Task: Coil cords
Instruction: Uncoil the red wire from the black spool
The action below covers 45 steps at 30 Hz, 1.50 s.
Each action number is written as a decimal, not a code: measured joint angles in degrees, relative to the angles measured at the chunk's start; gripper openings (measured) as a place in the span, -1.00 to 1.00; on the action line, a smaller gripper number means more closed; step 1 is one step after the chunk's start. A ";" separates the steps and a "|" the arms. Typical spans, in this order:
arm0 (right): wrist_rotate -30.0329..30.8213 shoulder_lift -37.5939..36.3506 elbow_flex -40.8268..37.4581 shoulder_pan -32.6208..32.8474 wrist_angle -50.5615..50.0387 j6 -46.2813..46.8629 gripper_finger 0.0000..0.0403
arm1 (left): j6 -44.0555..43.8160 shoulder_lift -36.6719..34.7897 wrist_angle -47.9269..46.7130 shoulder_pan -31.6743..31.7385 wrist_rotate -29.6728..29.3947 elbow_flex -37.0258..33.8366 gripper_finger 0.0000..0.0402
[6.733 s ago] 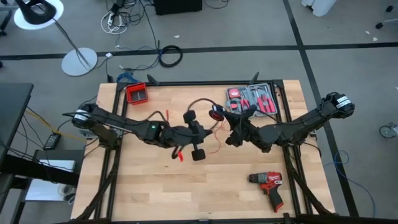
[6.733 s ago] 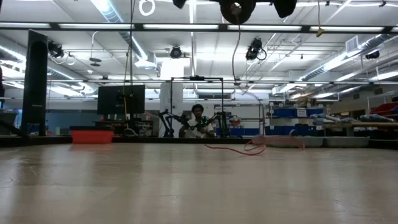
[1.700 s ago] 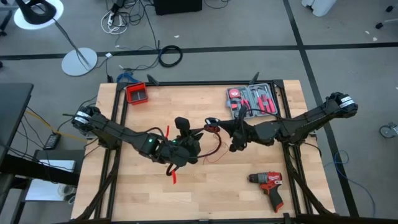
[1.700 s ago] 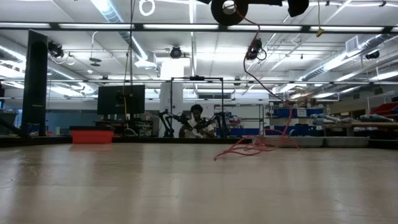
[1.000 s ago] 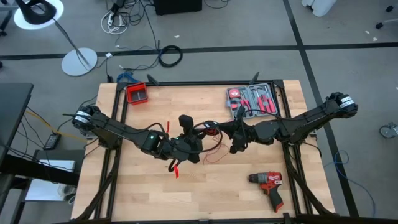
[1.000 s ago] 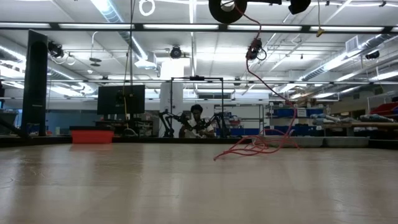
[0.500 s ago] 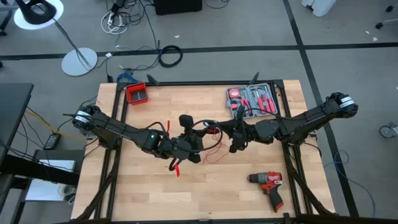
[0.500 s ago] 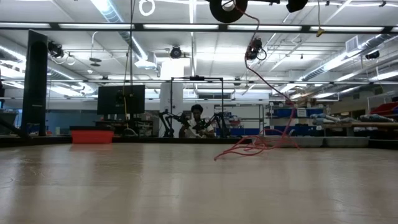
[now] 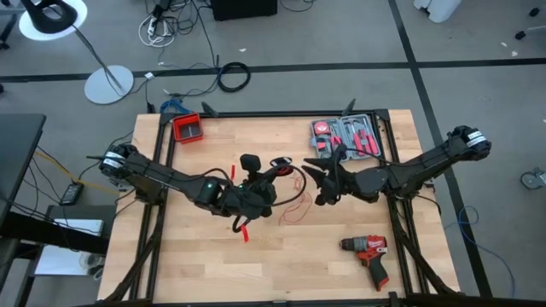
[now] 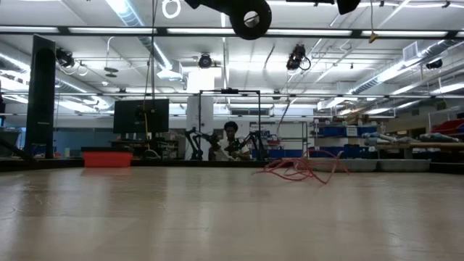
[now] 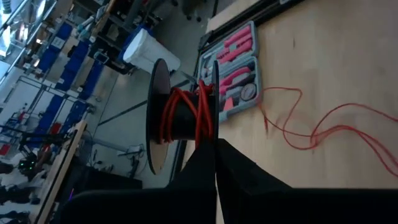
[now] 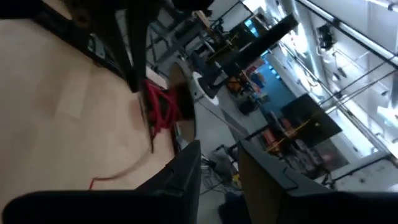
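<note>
limp, light cords (image 9: 294, 194) half-wound on a black spool (image 11: 177, 117)
left gripper (image 9: 256, 189) jaws shut, apparently on the spool; right gripper (image 9: 317, 183) at 3 o'clock, jaws apart, empty; pinch the loose run.

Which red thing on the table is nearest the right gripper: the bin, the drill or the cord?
The red cord: its loose loops lie just beside the right gripper. The red bin sits at the far-left corner, the red drill near the front edge.

light: bright and even from ceiling strip lights (image 10: 138, 22)
glare: a sheen across the table (image 10: 217, 210) in the low view
shadows: soft, short under the arms
blur: right wrist view smeared; left wrist view dim, background soft
</note>
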 joint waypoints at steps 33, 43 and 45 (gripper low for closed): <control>-27.60 7.26 -0.01 -10.51 -15.81 28.55 -0.51 | 2.14 -0.04 -9.53 -2.39 16.57 -0.34 -1.00; -42.14 7.55 -0.01 -11.26 -19.45 34.10 -0.53 | 10.23 -0.07 -5.99 -3.19 16.72 -1.14 -1.00; -45.08 7.56 -0.01 -11.52 -19.60 34.65 -0.54 | 11.39 -0.07 -3.93 -3.19 16.61 -1.11 -1.00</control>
